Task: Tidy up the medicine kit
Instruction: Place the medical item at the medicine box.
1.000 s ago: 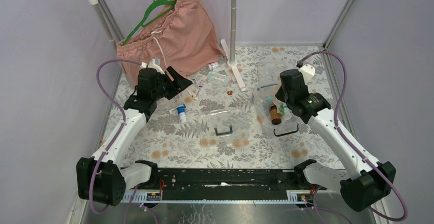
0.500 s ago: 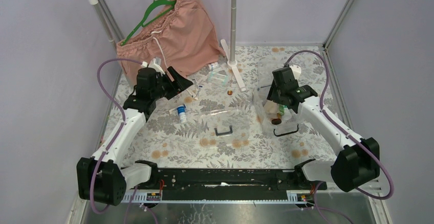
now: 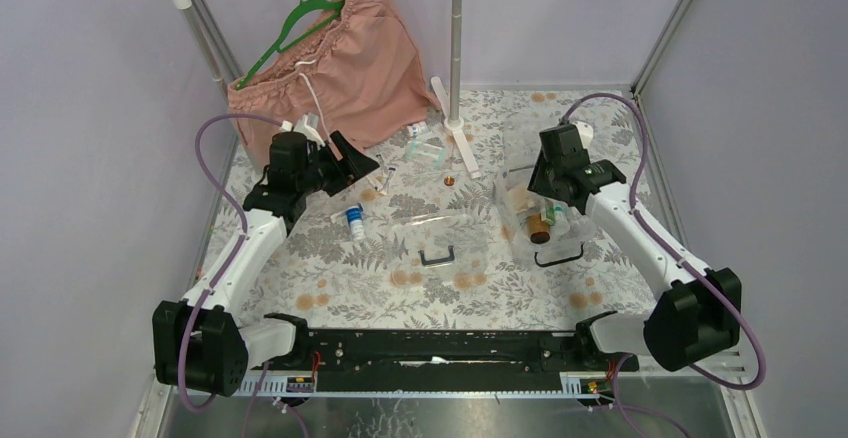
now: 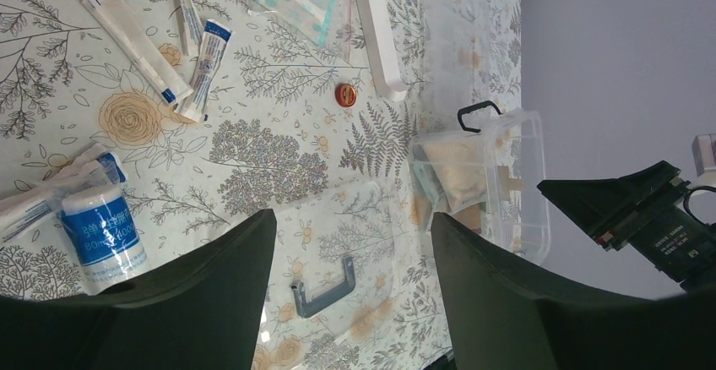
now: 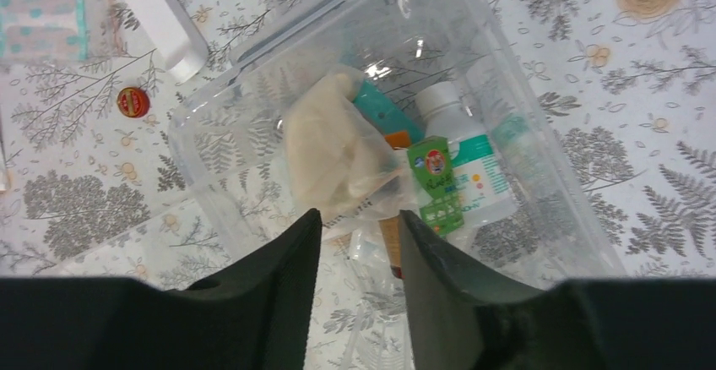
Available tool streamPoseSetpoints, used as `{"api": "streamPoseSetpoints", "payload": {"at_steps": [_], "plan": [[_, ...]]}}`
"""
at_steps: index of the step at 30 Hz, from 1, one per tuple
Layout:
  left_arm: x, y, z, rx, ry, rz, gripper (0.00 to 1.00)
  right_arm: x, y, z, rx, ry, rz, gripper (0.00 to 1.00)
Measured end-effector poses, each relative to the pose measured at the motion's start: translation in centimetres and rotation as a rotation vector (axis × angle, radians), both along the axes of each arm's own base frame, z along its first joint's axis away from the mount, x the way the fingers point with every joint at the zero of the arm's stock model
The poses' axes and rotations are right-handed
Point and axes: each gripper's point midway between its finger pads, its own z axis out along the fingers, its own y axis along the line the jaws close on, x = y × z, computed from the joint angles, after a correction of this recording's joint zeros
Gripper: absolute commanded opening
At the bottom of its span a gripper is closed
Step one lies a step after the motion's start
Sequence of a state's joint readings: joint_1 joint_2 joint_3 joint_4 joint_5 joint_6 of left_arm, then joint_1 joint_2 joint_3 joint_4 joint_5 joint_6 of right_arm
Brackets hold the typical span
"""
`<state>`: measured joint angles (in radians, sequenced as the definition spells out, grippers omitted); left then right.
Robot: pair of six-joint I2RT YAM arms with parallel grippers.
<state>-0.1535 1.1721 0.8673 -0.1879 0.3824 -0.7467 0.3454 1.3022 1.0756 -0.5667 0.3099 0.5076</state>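
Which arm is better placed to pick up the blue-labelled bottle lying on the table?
Left. The left gripper is open and hangs near the bottle, seen beside its finger. The right gripper is over the clear box, much farther off.

Brown bottle lies mostly hidden beneath clear bag.

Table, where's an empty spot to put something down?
Bare flowered cloth lies between the flat clear lid with black handle and the black rail at the near edge. It is crowded by the pink shorts: paper sachets and a white blue-labelled bottle.
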Motion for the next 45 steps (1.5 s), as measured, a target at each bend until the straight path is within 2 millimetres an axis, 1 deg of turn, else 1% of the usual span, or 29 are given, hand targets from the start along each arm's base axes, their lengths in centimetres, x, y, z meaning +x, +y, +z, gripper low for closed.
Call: {"api": "streamPoseSetpoints", "payload": {"at_steps": [1, 3, 4, 6, 8, 9, 11, 14, 16, 19, 24, 28, 31, 34, 36, 39, 42, 45], "plan": [[0.0, 0.0, 0.0, 0.0, 0.0, 0.0, 0.75, 0.1, 0.2, -0.1, 0.006, 0.005, 0.01, 0.4], [0.0, 0.1, 0.0, -0.001, 0.0, 0.0, 0.76, 0.2, 0.7, -0.6, 0.017, 0.024, 0.025, 0.39], [0.0, 0.1, 0.0, 0.0, 0.0, 0.001, 0.76, 0.2, 0.9, -1.0, 0.02, 0.038, 0.03, 0.4], [0.0, 0.2, 0.0, 0.003, -0.002, 0.0, 0.76, 0.1, 1.1, -1.6, 0.025, 0.06, 0.038, 0.49], [0.1, 0.2, 0.0, 0.008, -0.005, -0.002, 0.77, 0.1, 1.2, -1.6, 0.031, 0.061, 0.043, 0.54], [0.1, 0.3, -0.1, 0.011, -0.007, -0.003, 0.77, 0.2, 1.3, -1.3, 0.035, 0.049, 0.045, 0.56], [0.1, 0.4, -0.1, 0.018, -0.012, -0.002, 0.77, 0.4, 1.3, -0.1, 0.048, 0.003, 0.051, 0.6], [0.2, 0.6, -0.1, 0.033, -0.022, -0.007, 0.78, 0.6, 1.6, 2.7, 0.079, -0.102, 0.075, 0.63], [0.2, 0.7, -0.2, 0.046, -0.029, -0.01, 0.78, 0.6, 2.1, 4.5, 0.11, -0.164, 0.106, 0.64], [0.3, 0.9, -0.3, 0.067, -0.039, -0.016, 0.78, 0.6, 3.3, 6.0, 0.159, -0.206, 0.173, 0.64], [0.7, 1.1, -0.7, 0.098, -0.045, -0.017, 0.78, 0.4, 5.3, 6.0, 0.226, -0.194, 0.266, 0.67], [1.7, 1.6, -1.1, 0.144, -0.049, -0.011, 0.78, 0.2, 5.9, 6.0, 0.243, -0.187, 0.3, 0.7], [2.9, 1.6, -1.1, 0.168, -0.051, -0.018, 0.78, 0.2, 6.3, 5.5, 0.253, -0.169, 0.314, 0.71], [4.6, 0.9, -0.8, 0.191, -0.053, -0.036, 0.78, 0.1, 6.8, 5.0, 0.268, -0.147, 0.33, 0.71], [5.8, 0.0, -0.6, 0.205, -0.059, -0.055, 0.78, 0.1, 7.0, 4.9, 0.277, -0.141, 0.336, 0.71], [7.4, -2.3, -0.7, 0.234, -0.068, -0.111, 0.77, -0.1, 7.3, 5.0, 0.294, -0.136, 0.348, 0.71], [8.2, -4.8, -1.5, 0.267, -0.064, -0.17, 0.76, -0.2, 7.6, 5.0, 0.307, -0.132, 0.361, 0.71], [8.1, -7.1, -3.3, 0.306, -0.041, -0.226, 0.76, -0.3, 7.7, 5.0, 0.312, -0.129, 0.366, 0.71]]}}
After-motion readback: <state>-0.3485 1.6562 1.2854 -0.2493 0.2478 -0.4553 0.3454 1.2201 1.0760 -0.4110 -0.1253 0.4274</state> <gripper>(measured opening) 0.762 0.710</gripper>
